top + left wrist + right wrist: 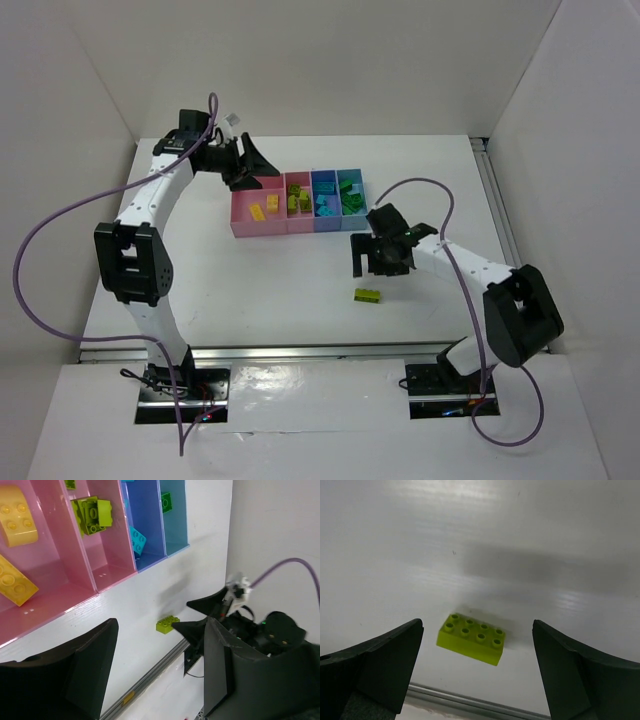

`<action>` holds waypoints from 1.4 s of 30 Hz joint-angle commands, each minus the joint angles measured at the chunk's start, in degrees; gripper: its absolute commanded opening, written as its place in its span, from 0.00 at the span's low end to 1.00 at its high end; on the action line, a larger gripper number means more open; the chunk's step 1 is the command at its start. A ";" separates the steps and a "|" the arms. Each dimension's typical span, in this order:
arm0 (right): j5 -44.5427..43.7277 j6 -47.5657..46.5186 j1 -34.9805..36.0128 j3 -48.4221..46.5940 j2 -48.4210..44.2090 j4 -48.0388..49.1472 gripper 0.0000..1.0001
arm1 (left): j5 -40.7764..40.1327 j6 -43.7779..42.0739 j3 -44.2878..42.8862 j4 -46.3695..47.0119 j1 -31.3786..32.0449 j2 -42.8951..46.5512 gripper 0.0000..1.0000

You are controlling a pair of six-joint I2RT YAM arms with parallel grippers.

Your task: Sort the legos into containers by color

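Observation:
One lime lego [368, 295] lies alone on the white table; it also shows in the right wrist view [471, 638] and the left wrist view [167, 624]. My right gripper [381, 268] hangs open and empty just above and behind it, and the brick lies in front of and below its fingers [380, 665]. The row of four containers [300, 228] holds yellow legos [17, 522] in the left pink bin, lime ones [92, 514] in the second pink bin, cyan [137, 540] in the blue-violet bin and dark green [166, 501] in the light blue bin. My left gripper [258, 178] is open and empty over the back left corner of the bins.
White walls enclose the table on the left, back and right. A metal rail [300, 350] runs along the near edge, close below the lime lego. Purple cables loop from both arms.

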State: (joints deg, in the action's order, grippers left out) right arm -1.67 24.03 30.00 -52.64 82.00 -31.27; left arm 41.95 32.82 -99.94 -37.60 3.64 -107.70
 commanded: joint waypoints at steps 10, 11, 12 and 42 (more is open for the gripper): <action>17.65 -5.22 5.06 1.67 8.96 2.97 1.00 | 0.15 -0.91 0.27 0.08 2.51 2.93 0.71; 17.67 -5.22 5.07 1.67 8.97 2.97 1.00 | 0.15 -0.91 0.27 0.08 2.51 3.46 0.71; 17.67 -5.75 5.85 1.67 9.49 1.40 1.00 | 0.15 -0.91 0.27 0.08 2.51 3.46 0.71; -10.38 -4.69 9.20 -52.54 34.97 -9.70 0.17 | -19.37 3.21 12.81 -1.51 -2.13 13.38 0.71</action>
State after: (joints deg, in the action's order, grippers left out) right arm -11.88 21.78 40.56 -99.90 111.72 -42.63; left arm 29.10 33.65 -90.61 -38.37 4.71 -99.22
